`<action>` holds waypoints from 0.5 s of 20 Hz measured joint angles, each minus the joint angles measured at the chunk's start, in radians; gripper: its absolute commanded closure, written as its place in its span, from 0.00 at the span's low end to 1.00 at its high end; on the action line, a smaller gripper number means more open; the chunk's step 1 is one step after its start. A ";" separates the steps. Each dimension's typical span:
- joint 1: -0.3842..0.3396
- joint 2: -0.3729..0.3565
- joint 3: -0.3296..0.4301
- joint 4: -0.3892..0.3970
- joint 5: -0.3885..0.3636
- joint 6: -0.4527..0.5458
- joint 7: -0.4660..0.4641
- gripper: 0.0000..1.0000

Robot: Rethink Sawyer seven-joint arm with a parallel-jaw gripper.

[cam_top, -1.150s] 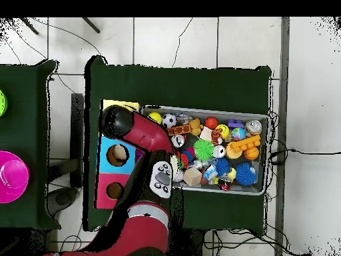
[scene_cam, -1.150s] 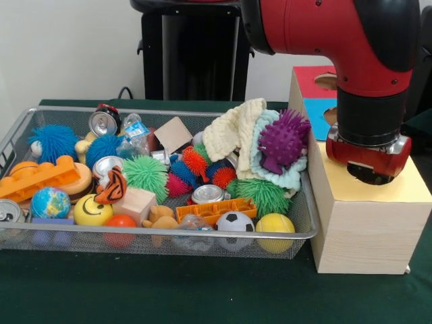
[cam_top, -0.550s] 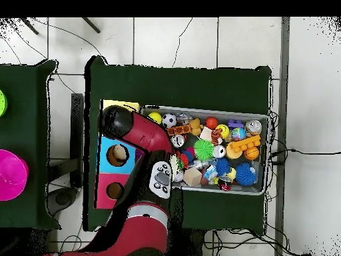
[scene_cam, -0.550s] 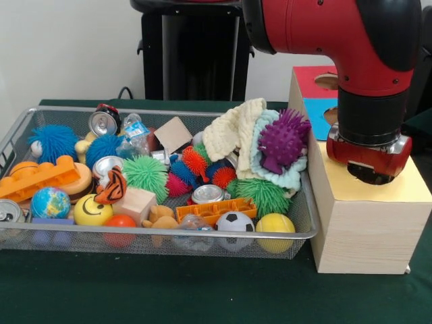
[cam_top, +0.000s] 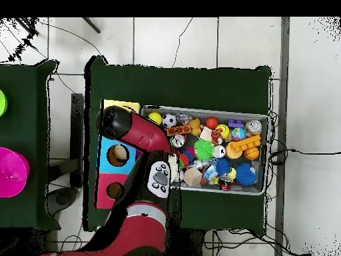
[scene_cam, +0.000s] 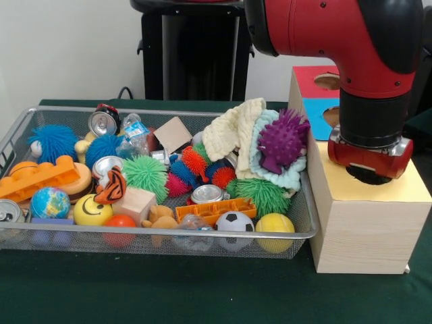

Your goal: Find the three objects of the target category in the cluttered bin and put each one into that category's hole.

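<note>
The wire mesh bin [scene_cam: 305,233] holds a heap of toys: spiky rubber balls such as the green one [scene_cam: 144,173] and the purple one [scene_cam: 282,140], drink cans [scene_cam: 206,194], a soccer ball [scene_cam: 235,221], a yellow ball [scene_cam: 275,225] and an orange brick [scene_cam: 37,175]. To its right stands the wooden sorting box [scene_cam: 364,223] with a yellow, a blue [scene_cam: 318,108] and a red [scene_cam: 312,75] top section, each with a hole. My gripper [scene_cam: 368,174] reaches down into the yellow section's hole, its lower end hidden. In the overhead view the arm's end [cam_top: 114,123] covers the yellow section [cam_top: 120,105].
A cream cloth [scene_cam: 233,128] and a mint cloth [scene_cam: 278,177] are draped at the bin's right end, against the box. A globe ball [scene_cam: 50,202], a smiley ball [scene_cam: 92,210] and a wooden block [scene_cam: 134,203] lie near the front rim. Green cloth covers the table [scene_cam: 169,290].
The arm's end has stayed over the yellow section of the box. The things in the bin lie as before.
</note>
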 measured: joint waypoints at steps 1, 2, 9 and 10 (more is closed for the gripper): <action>0.000 0.000 0.000 0.001 0.000 -0.001 0.000 1.00; 0.000 -0.002 0.000 0.003 0.000 -0.004 0.000 1.00; -0.001 -0.018 0.008 0.025 0.000 -0.019 0.000 1.00; -0.002 -0.023 0.008 0.031 0.000 -0.019 0.000 1.00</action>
